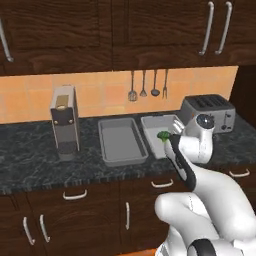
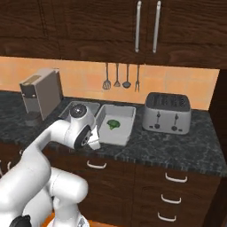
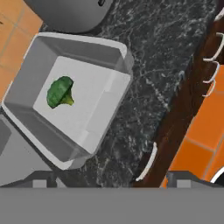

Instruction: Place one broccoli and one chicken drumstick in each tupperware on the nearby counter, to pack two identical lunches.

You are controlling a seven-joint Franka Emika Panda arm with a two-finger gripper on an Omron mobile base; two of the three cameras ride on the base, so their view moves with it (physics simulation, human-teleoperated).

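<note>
Two grey tupperware trays lie side by side on the dark counter (image 1: pixel 30 165). The left tupperware (image 1: pixel 121 141) holds nothing I can see. A small green broccoli (image 1: pixel 163 135) (image 2: pixel 113 124) (image 3: pixel 60 92) lies in the right tupperware (image 1: pixel 152 125) (image 2: pixel 126 113) (image 3: pixel 98 50). My gripper (image 3: pixel 112 180) hangs open over the counter's front edge, just in front of that tray. Nothing is between its fingertips (image 3: pixel 41 181), and it stands apart from the broccoli. The chicken drumstick is out of view.
A silver toaster (image 1: pixel 207 112) (image 2: pixel 167 113) stands right of the trays. A coffee machine (image 1: pixel 65 122) (image 2: pixel 42 91) stands to their left. Utensils (image 1: pixel 145 85) hang on the tiled wall behind. Drawers with silver handles (image 3: pixel 148 162) run below the counter edge.
</note>
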